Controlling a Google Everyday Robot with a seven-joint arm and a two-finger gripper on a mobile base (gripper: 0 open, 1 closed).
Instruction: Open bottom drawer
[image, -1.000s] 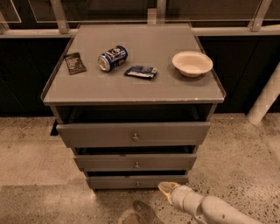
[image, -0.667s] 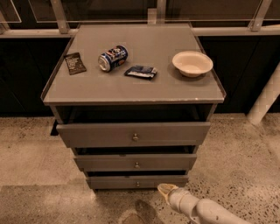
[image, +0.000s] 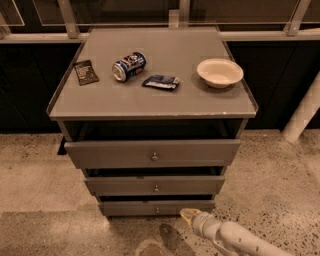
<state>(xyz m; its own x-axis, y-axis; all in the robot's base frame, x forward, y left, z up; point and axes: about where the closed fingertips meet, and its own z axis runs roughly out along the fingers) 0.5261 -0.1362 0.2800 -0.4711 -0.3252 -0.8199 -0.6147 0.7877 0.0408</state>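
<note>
The bottom drawer (image: 130, 207) is the lowest and smallest-looking of the grey cabinet's three drawer fronts, with a small round metal knob (image: 157, 210). It looks shut or nearly shut. The middle drawer (image: 155, 185) and the top drawer (image: 152, 152) above it stand slightly pulled out. My gripper (image: 187, 216) comes in from the lower right on a white arm. Its tip is just right of and slightly below the bottom drawer's knob, in front of the drawer's right part, close to the front.
On the cabinet top (image: 150, 97) lie a dark packet (image: 85, 72), a tipped blue can (image: 129, 66), a blue wrapper (image: 161, 81) and a white bowl (image: 220, 72). A white post (image: 302, 112) stands at right. Speckled floor (image: 40, 200) surrounds the cabinet.
My gripper has moved down. The drawers have not moved.
</note>
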